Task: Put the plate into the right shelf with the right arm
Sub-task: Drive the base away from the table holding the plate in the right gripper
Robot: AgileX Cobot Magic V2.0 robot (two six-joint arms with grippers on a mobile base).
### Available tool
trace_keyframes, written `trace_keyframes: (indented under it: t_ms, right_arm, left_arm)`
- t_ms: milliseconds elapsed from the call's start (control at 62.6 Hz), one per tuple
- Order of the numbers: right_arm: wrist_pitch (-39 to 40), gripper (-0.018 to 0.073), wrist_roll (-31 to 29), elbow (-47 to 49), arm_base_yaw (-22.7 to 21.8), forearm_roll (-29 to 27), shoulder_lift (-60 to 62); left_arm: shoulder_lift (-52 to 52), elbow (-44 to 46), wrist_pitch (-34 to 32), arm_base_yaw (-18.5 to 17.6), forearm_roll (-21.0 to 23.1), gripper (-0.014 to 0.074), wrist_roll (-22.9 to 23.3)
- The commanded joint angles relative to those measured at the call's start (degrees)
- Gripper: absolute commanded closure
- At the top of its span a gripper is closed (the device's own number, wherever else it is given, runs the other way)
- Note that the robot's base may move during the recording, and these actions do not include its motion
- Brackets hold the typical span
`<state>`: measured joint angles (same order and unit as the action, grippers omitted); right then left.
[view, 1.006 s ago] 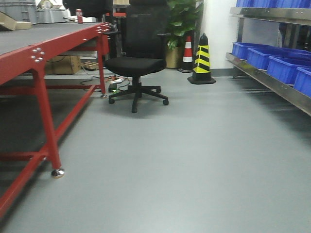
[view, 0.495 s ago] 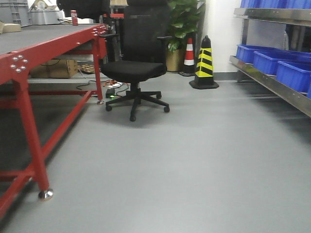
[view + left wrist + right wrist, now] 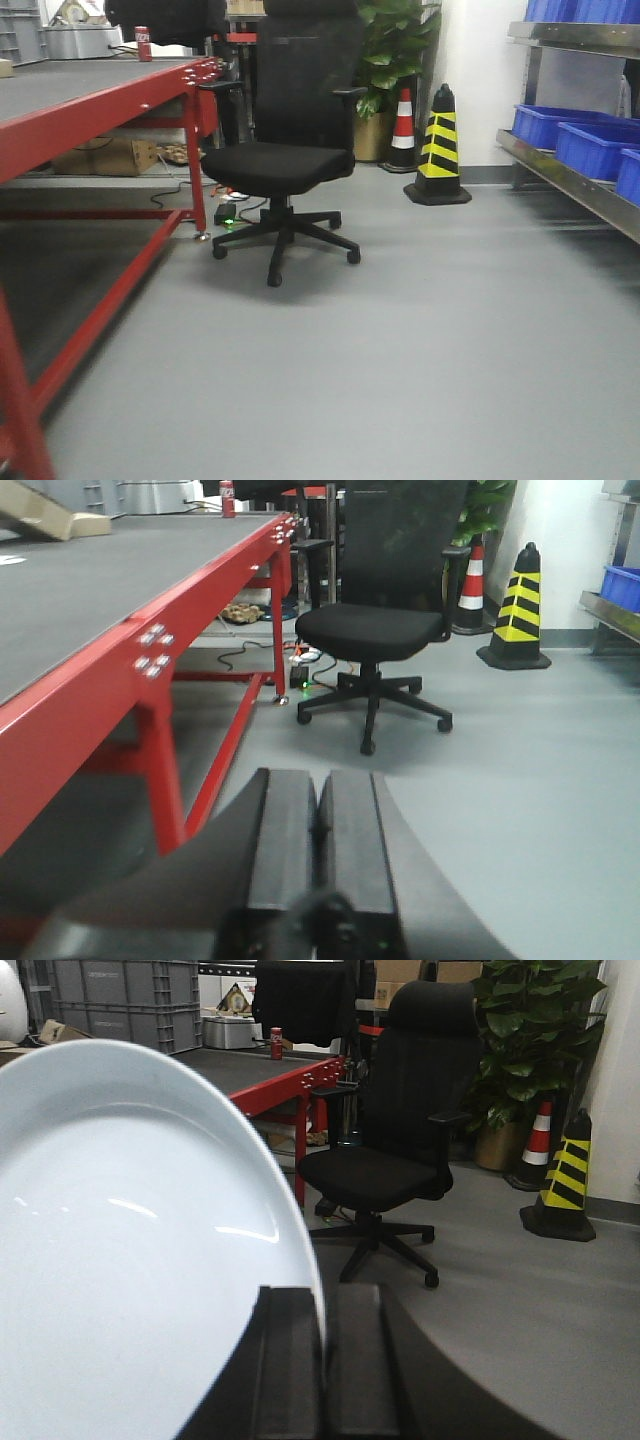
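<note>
Right claw (image 3: pixel 322 1305) has its two fingers pinched tight on the rim of one white plate (image 3: pixel 130 1260). The plate stands on edge in the air and fills the left half of the right wrist view. It is not in the right shelf (image 3: pixel 572 186), whose steel rail runs along the right edge of the front view. Three blue bins (image 3: pixel 595 146) sit on that rail, with more blue on the level above, cut off by the frame.

Left claw (image 3: pixel 318 790) has its two fingers pressed flat together with nothing between them.

One black office chair (image 3: pixel 285 150) stands on the grey floor (image 3: pixel 420 340) between the shelf and the red-framed surface (image 3: pixel 90 100). Two cones stand by the far wall: a black-and-yellow cone (image 3: pixel 440 145) and, just behind it, a red-and-white cone (image 3: pixel 403 118). One potted plant (image 3: pixel 395 40) stands beside them. One red can (image 3: pixel 141 42) stands on the far end of the surface; its label is too small to read.
</note>
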<state>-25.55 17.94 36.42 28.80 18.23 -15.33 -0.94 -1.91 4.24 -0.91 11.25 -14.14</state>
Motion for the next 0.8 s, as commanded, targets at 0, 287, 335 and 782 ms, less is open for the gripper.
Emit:
trace_keyframes:
  t_ms: [0,287,335,782]
  right_arm:
    - [5.2,0.0505,-0.1,1.55,-0.34,1.16,-0.82]
    - [5.2,0.0505,-0.1,1.55,-0.34,1.16,-0.82]
    - [5.2,0.0505,-0.1,1.55,-0.34,1.16,-0.82]
    - [5.13,0.0505,-0.1,1.55,-0.34,1.16,-0.82]
  left_arm:
    - [-0.42,-0.24,-4.7,-0.01,0.12,0.0643,0.14]
    - [-0.42,-0.24,-4.7,-0.01,0.12,0.0643,0.14]
    - [-0.42,-0.24,-4.7,-0.01,0.12,0.0643,0.14]
    - [-0.58,-0.46,-4.24,-1.42,0.12,0.0643,0.14]
